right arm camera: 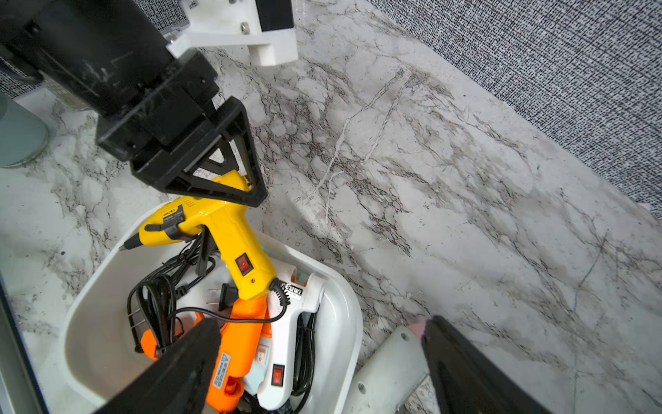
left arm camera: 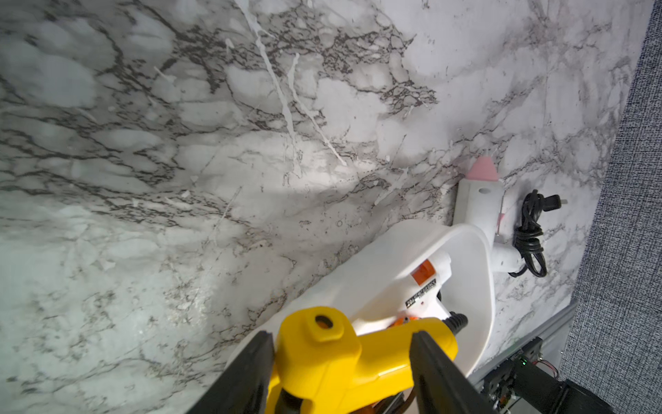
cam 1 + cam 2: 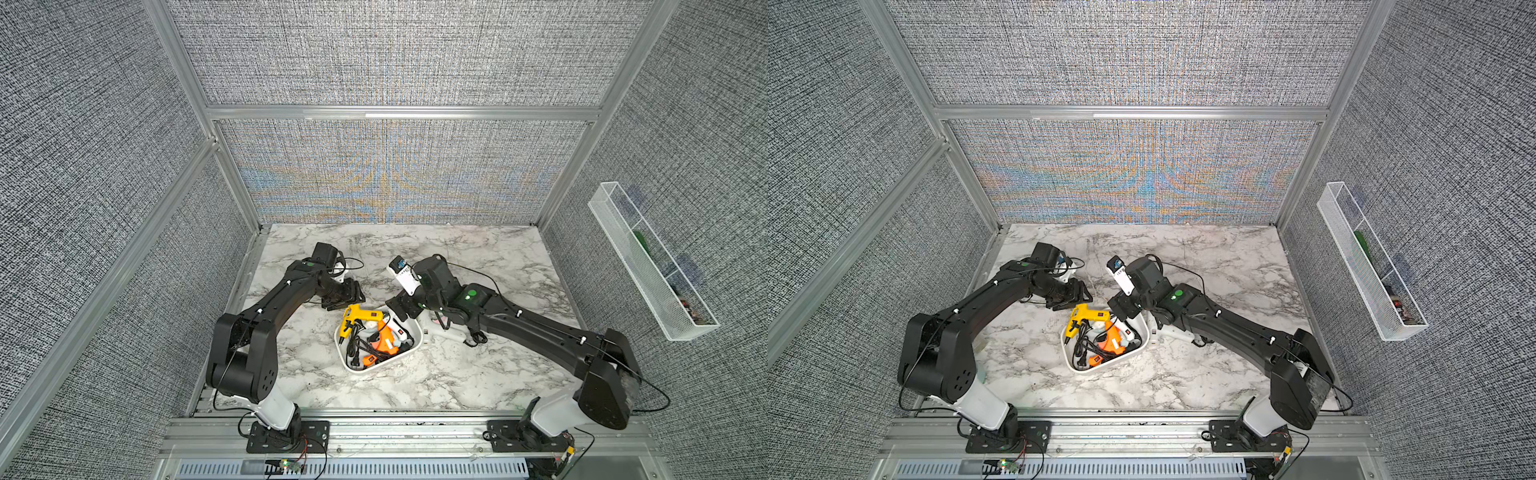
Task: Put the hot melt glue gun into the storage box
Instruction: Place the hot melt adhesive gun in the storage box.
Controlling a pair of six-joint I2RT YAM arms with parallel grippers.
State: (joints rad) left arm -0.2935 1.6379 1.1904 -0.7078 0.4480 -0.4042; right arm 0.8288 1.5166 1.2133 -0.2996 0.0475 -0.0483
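Left jaws around yellow glue gun [image 2: 322, 358]

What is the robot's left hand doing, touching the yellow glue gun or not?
Closing around it, not yet gripping it. The left wrist view shows the left fingers on either side of the yellow glue gun, with a gap still to close.

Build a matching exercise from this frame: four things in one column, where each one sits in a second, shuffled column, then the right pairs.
Things
1. yellow glue gun
2. orange glue gun
3. pink-tipped white glue gun
4. wire-mesh tray

Places
A. on the marble table, just outside the storage box
B. against the side wall, off the table
C. between the left gripper's jaws, at the box's rim
D. lying inside the storage box

Pairs: 1-C; 2-D; 3-A; 4-B
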